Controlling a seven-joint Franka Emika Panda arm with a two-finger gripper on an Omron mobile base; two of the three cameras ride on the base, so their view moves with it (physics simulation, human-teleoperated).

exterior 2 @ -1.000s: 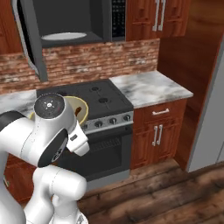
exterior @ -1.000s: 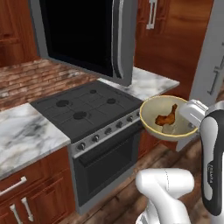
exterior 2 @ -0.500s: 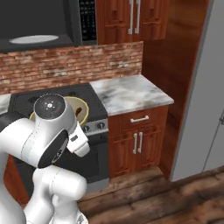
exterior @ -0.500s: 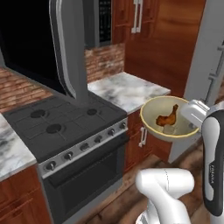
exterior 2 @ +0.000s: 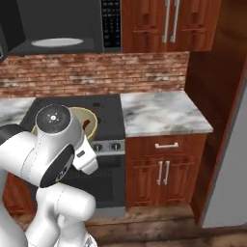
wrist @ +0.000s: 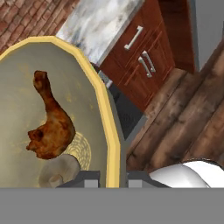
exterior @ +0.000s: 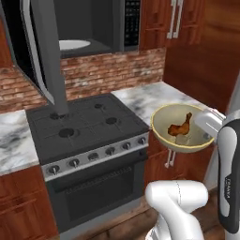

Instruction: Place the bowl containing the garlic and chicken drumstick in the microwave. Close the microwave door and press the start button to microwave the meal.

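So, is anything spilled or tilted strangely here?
Nothing spilled. The bowl, gripped at its rim by the hand, tilts slightly, but the chicken drumstick and garlic stay inside. The microwave door stands open.

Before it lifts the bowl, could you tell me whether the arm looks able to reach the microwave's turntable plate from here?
Probably yes: the microwave door stands swung open, the turntable plate lies bare, and nothing blocks the opening above the stove.

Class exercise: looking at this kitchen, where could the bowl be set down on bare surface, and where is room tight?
Bare marble counter lies right of the stove, bordered by brick wall. The microwave holds just its white turntable plate. Tight spot: the open microwave door hangs over the stove's left burners.
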